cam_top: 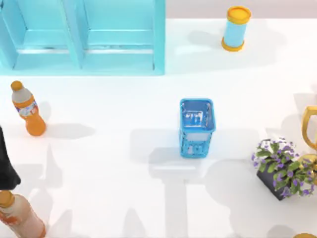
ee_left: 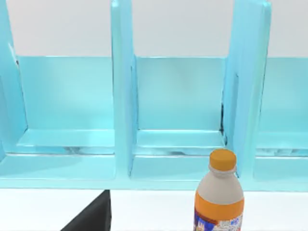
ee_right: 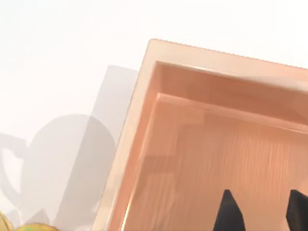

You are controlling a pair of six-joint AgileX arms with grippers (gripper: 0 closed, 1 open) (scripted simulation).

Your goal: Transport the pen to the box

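The box (ee_right: 207, 159) is a shallow tan wooden tray seen from above in the right wrist view, and its floor is bare. My right gripper (ee_right: 262, 214) hangs over the inside of the box. It is open, its two black fingertips (ee_right: 228, 214) standing apart with nothing between them. The pen is out of view. My left arm (cam_top: 6, 166) is a black shape parked at the table's left edge, and a black part of it (ee_left: 91, 216) shows in the left wrist view, facing the shelf.
A light blue shelf unit (cam_top: 84, 37) fills the back left. Orange bottles stand at the left (cam_top: 28, 115) and front left (cam_top: 17, 215). A blue mesh basket (cam_top: 197, 126) sits mid-table, a blue can (cam_top: 236, 28) at the back, and a potted plant (cam_top: 282, 168) and gold trophy (cam_top: 309, 129) at the right.
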